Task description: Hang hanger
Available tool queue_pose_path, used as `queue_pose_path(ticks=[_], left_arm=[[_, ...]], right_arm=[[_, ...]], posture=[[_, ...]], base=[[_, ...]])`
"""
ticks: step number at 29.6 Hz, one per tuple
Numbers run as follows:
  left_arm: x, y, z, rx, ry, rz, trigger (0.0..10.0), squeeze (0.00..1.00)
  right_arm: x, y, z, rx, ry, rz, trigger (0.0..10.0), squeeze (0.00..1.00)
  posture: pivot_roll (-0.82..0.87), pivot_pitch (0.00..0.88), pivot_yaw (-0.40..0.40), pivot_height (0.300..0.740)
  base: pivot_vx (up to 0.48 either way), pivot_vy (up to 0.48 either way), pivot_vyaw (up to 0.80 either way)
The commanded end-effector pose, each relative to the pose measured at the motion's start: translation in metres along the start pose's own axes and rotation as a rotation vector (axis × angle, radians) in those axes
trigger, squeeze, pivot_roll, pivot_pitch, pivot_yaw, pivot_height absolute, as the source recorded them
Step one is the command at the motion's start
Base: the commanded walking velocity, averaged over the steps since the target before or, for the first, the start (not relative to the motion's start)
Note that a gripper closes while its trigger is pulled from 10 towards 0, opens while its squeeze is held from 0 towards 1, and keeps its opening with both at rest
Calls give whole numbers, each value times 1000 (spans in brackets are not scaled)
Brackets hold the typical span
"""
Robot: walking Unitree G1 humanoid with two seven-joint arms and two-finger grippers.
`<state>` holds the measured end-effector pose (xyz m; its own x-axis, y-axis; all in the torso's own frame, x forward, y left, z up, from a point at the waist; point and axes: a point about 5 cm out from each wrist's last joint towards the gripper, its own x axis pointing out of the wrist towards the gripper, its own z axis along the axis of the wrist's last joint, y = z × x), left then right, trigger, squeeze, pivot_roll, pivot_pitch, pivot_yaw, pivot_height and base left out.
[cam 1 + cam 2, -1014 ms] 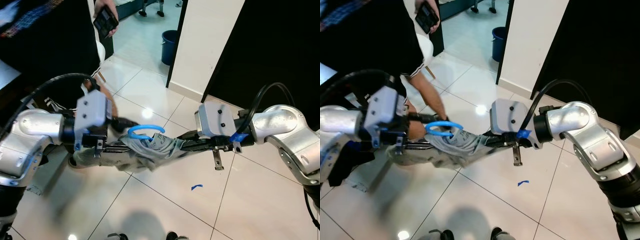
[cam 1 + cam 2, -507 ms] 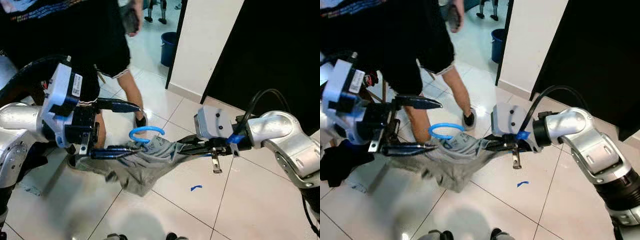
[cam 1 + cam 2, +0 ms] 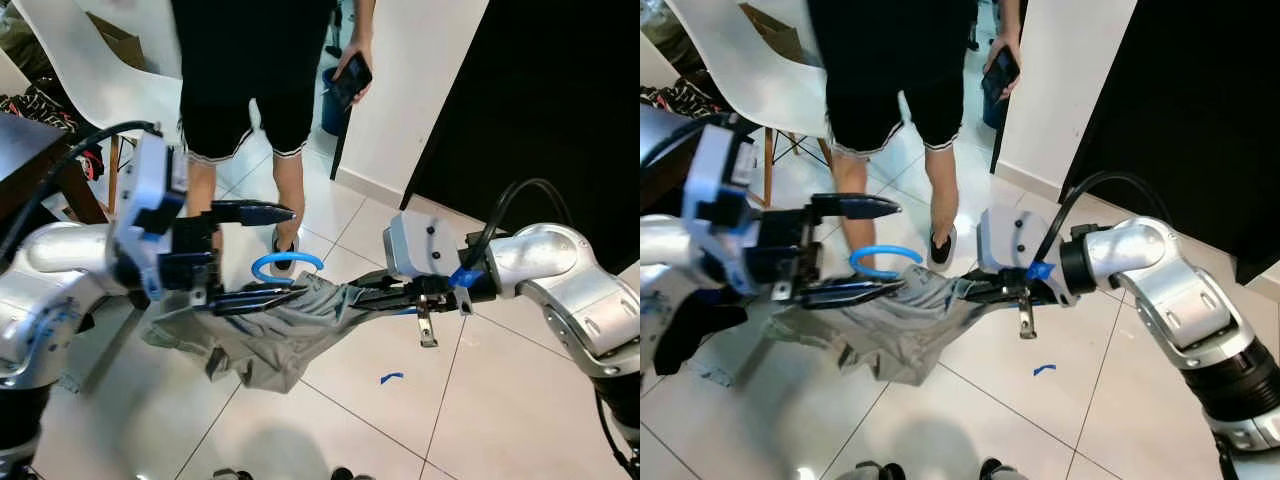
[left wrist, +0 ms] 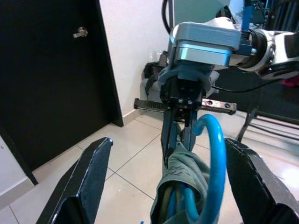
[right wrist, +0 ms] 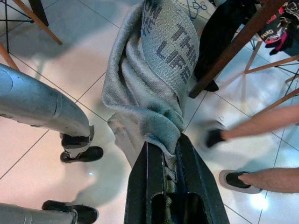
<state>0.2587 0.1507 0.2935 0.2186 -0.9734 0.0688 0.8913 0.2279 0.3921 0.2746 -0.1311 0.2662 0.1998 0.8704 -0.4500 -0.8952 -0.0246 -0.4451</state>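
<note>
Grey cloth, a t-shirt (image 3: 275, 335) draped over a blue hanger (image 3: 287, 266), hung stretched across the middle of the frame between the two arms above the tiled floor (image 3: 350, 420). The left end effector (image 3: 262, 255) at centre left stood spread, its lower finger in front of the shirt and the hanger's hook curling up between the fingers, while the right end effector (image 5: 163, 161) came in from the right, pressed together on the shirt's other end. A person (image 3: 262, 90) in black shorts stood at upper centre.
</note>
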Motion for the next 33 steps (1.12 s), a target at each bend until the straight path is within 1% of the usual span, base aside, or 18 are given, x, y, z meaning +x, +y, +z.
queue_pose_path(ticks=[1, 3, 6, 7, 9, 10, 11, 12, 33], left_arm=[[7, -3, 4, 1, -28, -22, 10000, 0], [7, -3, 4, 1, -28, -22, 10000, 0], [9, -5, 3, -20, -39, -32, 10000, 0], [10, -6, 2, -31, -45, -43, 8902, 0], [10, -6, 2, -31, -45, -43, 8902, 0], [11, -7, 1, -40, -54, -50, 2627, 0], [11, -7, 1, -40, -54, -50, 2627, 0], [11, -7, 1, -50, -66, -55, 0, 0], [13, -9, 3, -68, -103, -32, 0, 0]], right_arm=[[2, 3, 3, -16, -4, 8, 0, 0], [2, 3, 3, -16, -4, 8, 0, 0], [2, 2, 4, -18, -6, 5, 0, 0], [2, 2, 4, -17, -7, 2, 0, 0], [2, 2, 4, -17, -7, 2, 0, 0], [2, 2, 4, -17, -7, 0, 0, 0], [2, 2, 4, -17, -7, 0, 0, 0], [2, 2, 4, -16, -7, -2, 0, 0], [3, 3, 6, -14, -20, -5, 0, 0]], posture=[[71, 137, -70, 740], [71, 137, -70, 740], [68, 135, -69, 740], [67, 135, -68, 740], [67, 135, -68, 740], [66, 135, -67, 740], [66, 135, -67, 740], [67, 132, -67, 740], [66, 129, -72, 740]], base=[[0, 0, 0], [0, 0, 0], [0, 0, 0], [0, 0, 0], [0, 0, 0], [0, 0, 0], [0, 0, 0], [0, 0, 0], [0, 0, 0]])
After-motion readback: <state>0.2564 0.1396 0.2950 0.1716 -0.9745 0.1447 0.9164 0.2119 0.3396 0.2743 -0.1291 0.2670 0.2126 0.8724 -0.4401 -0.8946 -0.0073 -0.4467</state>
